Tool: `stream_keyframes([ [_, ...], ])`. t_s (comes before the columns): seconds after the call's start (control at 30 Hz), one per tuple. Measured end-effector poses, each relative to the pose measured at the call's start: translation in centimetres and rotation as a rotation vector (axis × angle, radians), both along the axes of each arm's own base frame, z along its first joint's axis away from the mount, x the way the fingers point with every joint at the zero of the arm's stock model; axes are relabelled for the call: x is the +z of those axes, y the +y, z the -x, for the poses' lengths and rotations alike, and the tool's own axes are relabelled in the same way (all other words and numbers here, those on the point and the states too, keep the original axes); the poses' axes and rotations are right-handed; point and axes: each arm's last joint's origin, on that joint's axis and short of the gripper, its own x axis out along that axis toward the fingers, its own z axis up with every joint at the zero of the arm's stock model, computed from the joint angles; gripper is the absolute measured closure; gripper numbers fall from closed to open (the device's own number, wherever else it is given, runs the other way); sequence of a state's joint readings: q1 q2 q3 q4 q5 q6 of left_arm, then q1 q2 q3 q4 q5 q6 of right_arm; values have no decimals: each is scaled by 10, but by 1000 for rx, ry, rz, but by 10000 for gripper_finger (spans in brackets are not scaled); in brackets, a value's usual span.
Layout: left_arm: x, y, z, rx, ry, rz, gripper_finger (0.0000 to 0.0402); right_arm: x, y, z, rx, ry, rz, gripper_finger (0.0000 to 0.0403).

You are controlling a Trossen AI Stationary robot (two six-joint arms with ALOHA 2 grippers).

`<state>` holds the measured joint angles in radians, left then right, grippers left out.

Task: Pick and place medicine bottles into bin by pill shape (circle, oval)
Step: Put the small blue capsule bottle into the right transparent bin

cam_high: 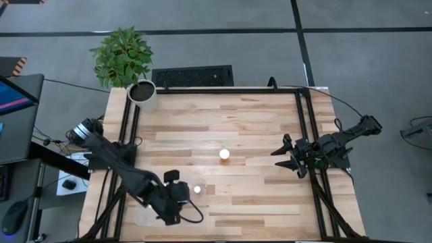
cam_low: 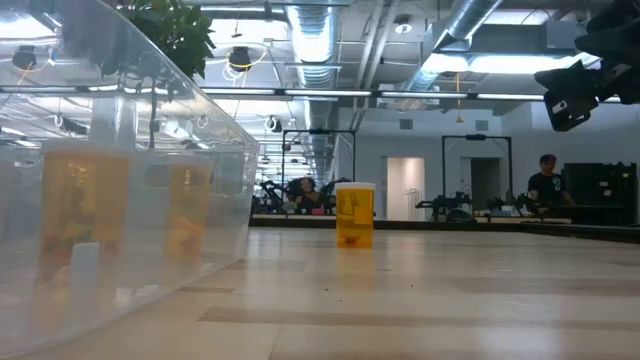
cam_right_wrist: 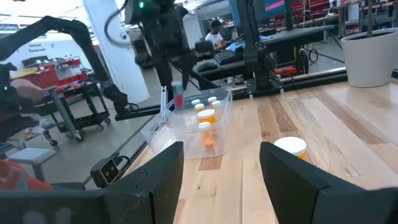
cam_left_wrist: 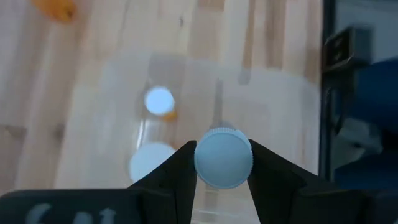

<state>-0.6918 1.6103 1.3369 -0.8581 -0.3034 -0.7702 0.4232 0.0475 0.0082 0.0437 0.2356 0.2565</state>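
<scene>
The clear two-compartment bin point(cam_high: 143, 217) lies at the table's near left; it fills the left of the low view point(cam_low: 120, 200). My left gripper point(cam_high: 171, 201) hangs over it, shut on a white-capped bottle point(cam_left_wrist: 224, 157). Several white-capped bottles point(cam_left_wrist: 159, 100) point(cam_left_wrist: 151, 163) stand upright on the bin's floor. One orange bottle point(cam_high: 224, 154) stands upright on the table's middle, also in the low view point(cam_low: 354, 214). My right gripper point(cam_high: 282, 156) is open and empty at the table's right, well clear of that bottle. My left gripper pinches the bottle's round white cap point(cam_left_wrist: 205, 158) between its two fingers, one on each side. The fingers come from above, pointing down. The bottle hangs upright below them at the bin point(cam_right_wrist: 178, 98); whether its base touches the bin's floor I cannot tell.
A large white plant pot point(cam_high: 142, 94) stands at the table's far left corner. A black frame rail point(cam_high: 307, 135) runs along the table's right side under my right arm. People and equipment show in the room beyond the table.
</scene>
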Motion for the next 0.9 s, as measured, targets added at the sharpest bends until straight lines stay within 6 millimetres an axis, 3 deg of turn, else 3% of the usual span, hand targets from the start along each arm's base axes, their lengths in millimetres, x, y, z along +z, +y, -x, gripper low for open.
stream_keyframes([
  [0.23,-42,-12,-15,-30,166,-9,285,0,0,0,0,0,0,177],
  [0.4,-61,-17,-20,-32,236,-13,285,0,0,0,0,0,1,177],
  [0.9,-74,-18,-21,7,297,-33,285,0,0,0,0,0,2,177],
])
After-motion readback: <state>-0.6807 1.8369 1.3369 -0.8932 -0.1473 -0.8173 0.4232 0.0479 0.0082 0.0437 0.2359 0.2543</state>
